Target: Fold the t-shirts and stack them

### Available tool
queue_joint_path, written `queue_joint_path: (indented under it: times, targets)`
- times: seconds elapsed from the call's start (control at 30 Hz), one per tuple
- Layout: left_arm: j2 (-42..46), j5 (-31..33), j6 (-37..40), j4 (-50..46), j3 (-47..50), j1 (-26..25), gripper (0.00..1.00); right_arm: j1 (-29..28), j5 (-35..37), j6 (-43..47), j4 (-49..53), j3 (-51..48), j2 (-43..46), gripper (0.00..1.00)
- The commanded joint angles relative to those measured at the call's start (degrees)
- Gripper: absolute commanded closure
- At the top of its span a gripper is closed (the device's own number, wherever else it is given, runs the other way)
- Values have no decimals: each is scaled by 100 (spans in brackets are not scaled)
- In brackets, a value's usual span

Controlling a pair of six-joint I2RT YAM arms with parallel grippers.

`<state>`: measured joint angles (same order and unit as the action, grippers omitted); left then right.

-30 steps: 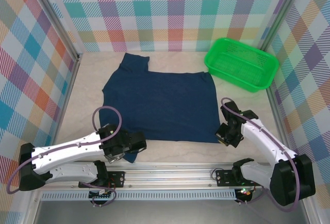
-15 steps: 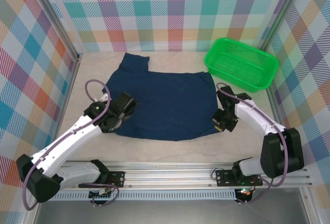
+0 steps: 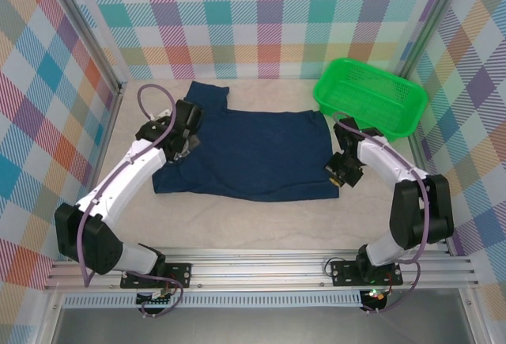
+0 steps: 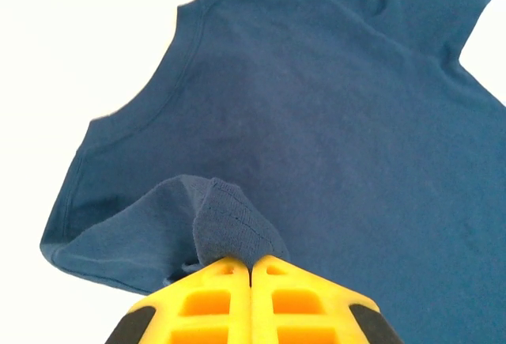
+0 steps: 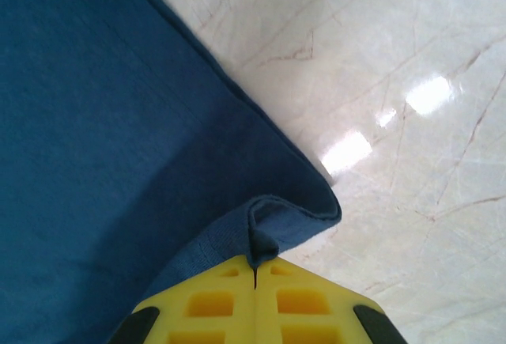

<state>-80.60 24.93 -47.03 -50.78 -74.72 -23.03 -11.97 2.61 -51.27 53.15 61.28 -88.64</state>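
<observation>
A dark navy blue short-sleeved cloth t-shirt (image 3: 257,150) lies spread across the middle of the pale marble-patterned table (image 3: 261,225), one sleeve reaching toward the back wall, plain blue side up. The left gripper (image 3: 185,140) sits over the shirt's left side; in the left wrist view its yellow fingers (image 4: 225,285) are pressed together on a bunched corner of the fabric, lifted above the flat cloth near the neckline. The right gripper (image 3: 340,172) is at the shirt's right near corner, and in the right wrist view its jaws are closed tight on the curled hem edge, bare table just beside it. A green plastic mesh basket (image 3: 370,125) stands at the far right, just beside the far corner of the shirt's hem
</observation>
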Motion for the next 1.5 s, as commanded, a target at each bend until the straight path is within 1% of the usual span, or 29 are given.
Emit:
queue_joint_path:
  times: [0.0,0.23,0.4,0.87,1.0,1.13,1.47]
  targets:
    - [-125,65,373,88,-253,222,100,67,96,134,22,258,-196,100]
    - [-385,71,583,288,-426,473,100,124,42,187,-59,596,-523,100]
    - [-577,36,701,418,-472,550,100,168,11,231,-120,851,-771,100]
    - [-929,212,902,461,-762,821,100,221,155,222,6,1382,-1328,100]
    - [-1012,109,1042,636,-865,834,100,221,183,188,19,1430,-1393,100]
    - [-1193,98,1073,618,-1010,834,100,221,177,155,12,1440,-1427,100]
    - [-1500,376,1123,484,-1065,913,100,247,196,143,-24,1535,-1532,100]
